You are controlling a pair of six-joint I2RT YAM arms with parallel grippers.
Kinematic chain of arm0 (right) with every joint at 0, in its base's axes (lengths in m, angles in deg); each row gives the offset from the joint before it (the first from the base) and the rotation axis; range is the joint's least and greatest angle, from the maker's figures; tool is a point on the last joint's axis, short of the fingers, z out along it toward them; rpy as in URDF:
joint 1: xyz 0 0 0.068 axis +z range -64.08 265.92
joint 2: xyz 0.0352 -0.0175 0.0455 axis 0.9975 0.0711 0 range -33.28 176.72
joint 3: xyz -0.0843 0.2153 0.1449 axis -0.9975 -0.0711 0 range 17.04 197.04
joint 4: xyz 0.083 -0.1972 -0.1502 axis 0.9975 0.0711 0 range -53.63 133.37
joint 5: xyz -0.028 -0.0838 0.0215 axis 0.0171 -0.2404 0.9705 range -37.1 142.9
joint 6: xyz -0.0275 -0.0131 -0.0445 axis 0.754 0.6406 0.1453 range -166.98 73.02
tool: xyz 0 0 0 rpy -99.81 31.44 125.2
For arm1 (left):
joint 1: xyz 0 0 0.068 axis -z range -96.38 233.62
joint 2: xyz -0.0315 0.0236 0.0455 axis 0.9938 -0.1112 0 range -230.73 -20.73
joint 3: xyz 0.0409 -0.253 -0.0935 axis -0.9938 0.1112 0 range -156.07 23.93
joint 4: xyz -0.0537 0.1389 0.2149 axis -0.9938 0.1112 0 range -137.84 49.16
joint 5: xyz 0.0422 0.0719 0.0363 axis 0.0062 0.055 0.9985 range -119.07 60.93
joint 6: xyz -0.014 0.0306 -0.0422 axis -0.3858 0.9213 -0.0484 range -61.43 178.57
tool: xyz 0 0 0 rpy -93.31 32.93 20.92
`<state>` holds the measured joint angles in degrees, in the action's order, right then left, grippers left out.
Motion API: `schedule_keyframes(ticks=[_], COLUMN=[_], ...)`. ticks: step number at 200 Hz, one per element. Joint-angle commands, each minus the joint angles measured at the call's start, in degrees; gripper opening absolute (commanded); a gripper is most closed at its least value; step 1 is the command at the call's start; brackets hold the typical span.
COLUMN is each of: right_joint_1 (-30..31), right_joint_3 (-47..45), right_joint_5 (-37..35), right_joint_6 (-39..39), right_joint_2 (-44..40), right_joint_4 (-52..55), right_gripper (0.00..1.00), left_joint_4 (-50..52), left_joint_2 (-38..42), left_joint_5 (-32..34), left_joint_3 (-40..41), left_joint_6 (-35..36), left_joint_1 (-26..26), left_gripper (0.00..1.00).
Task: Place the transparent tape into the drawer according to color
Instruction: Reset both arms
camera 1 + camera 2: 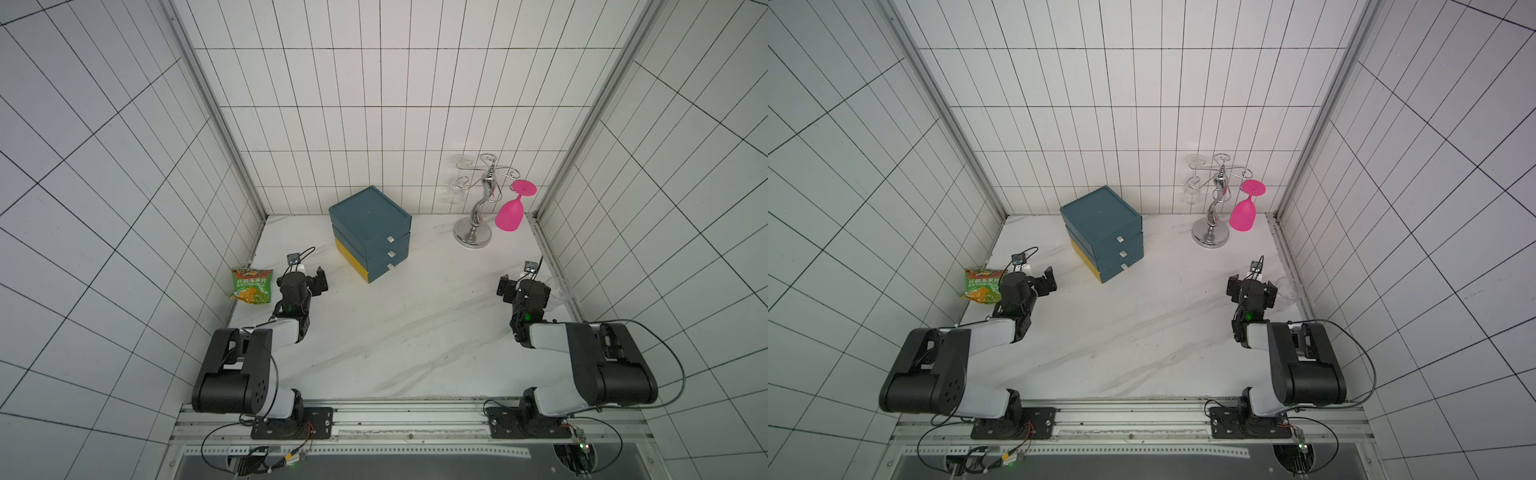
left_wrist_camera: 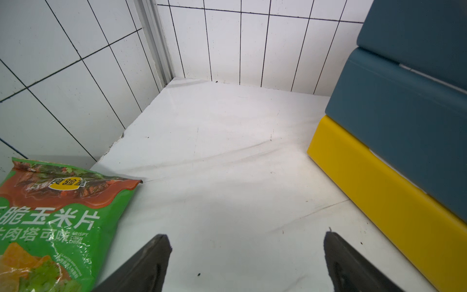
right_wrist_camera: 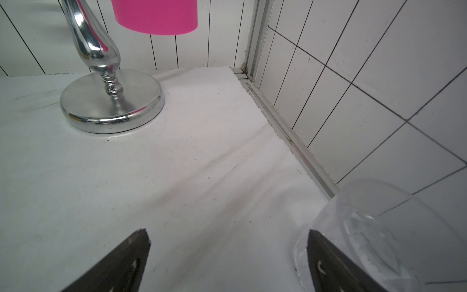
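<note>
Drawer stack (image 1: 370,232) (shut) at twelve; folded arms put left gripper (image 2: 246,239) at nine, right gripper (image 3: 228,235) at three, jaws spread, empty.

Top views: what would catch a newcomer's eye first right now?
The bright pink glass hanging upside down from the shiny metal rack in the far right corner stands out most. Next comes the blue drawer box with its yellow bottom layer at the middle back, all three drawers shut, and the green snack bag by the left wall. The clear tape is visible by the right wall.
</note>
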<state>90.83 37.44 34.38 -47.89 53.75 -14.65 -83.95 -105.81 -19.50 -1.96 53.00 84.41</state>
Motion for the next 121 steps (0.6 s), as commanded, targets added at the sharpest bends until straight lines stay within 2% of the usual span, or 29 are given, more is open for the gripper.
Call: schedule_keyframes(ticks=[1, 15, 30, 51, 78, 121], right_joint_1=[-0.7, -0.9, -0.8, -0.6, -0.8, -1.8], right_joint_3=[-1.4, -1.1, -1.7, 1.0, 1.2, 2.4], right_joint_5=[2.7, 2.8, 2.4, 0.4, 0.2, 2.6], right_joint_6=[0.5, 0.0, 0.6, -0.6, -0.8, -1.4], right_joint_2=[1.0, 0.4, 1.0, 1.2, 1.2, 1.2], right_joint_4=[-6.5, -5.3, -7.2, -2.2, -2.1, 0.6], right_gripper=[0.99, 0.99, 0.99, 0.99, 0.99, 0.99], left_joint_4=[-10.0, -12.3, -10.0, -8.7, -8.1, -7.9], left_joint_2=[-3.5, -5.1, -4.2, -4.6, -4.4, -4.4], left_joint_5=[0.1, -0.3, -0.3, 0.7, 0.8, 0.8], left_joint_3=[1.4, 1.6, 1.2, 0.2, 0.1, 0.0], left_joint_6=[-0.1, 0.3, 0.1, -0.2, -0.2, -0.3], left_joint_1=[-0.8, -0.9, -0.8, -0.8, -0.8, -0.8], left_gripper=[0.98, 0.99, 0.98, 0.98, 0.98, 0.98])
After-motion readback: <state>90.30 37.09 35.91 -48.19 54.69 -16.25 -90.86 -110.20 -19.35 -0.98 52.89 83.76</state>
